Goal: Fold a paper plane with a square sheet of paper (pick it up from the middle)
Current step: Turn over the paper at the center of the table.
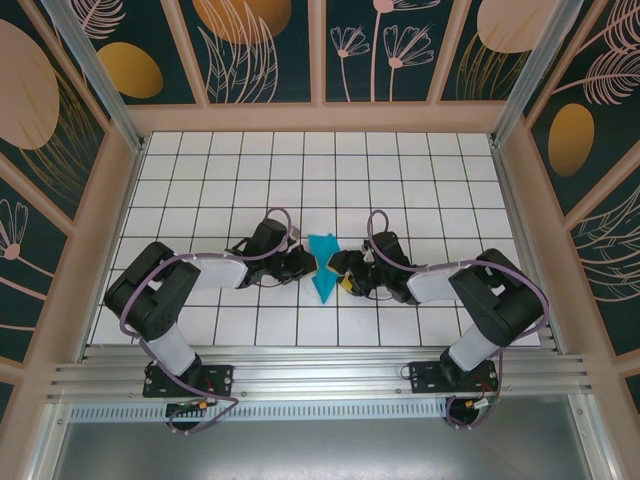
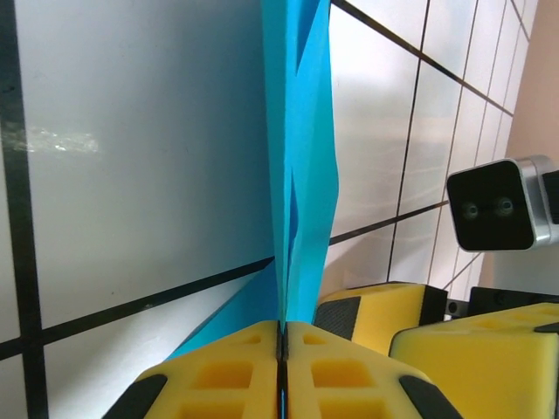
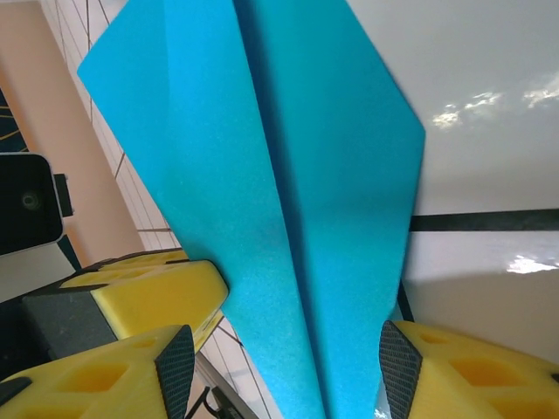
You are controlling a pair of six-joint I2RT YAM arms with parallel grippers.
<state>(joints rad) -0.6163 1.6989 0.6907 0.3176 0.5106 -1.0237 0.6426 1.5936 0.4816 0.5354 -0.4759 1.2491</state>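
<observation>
Top view: lies at centre of frame on the white gridded desk (image 1: 300, 170), a folded teal paper (image 1: 323, 268), creased to a dart shape with its tip toward the bottom edge. Sits squeezed between the left gripper (image 1: 306, 263) and the right gripper (image 1: 340, 266), both low and nearly nose to nose. Too small here to judge whether the paper rests flat or is partly lifted.

Left wrist view: shows the left gripper (image 2: 281, 336) pressed together at bottom centre, clamped on the folded teal paper (image 2: 301, 131), which runs up the middle of the frame as a thin edge-on strip. Crowds close at lower right: the yellow fingers (image 2: 472, 349) of the other arm.

Right wrist view: shows the right gripper (image 3: 284, 367) standing apart, one finger at either bottom corner, astride the narrow end of the folded teal paper (image 3: 262, 157), holding nothing.

Risks from here: tearing or pulling the crease off line, if the right side closes and tugs against the clamp; slipping from so thin a pinch; fingers knocking together, given the tight spacing.
</observation>
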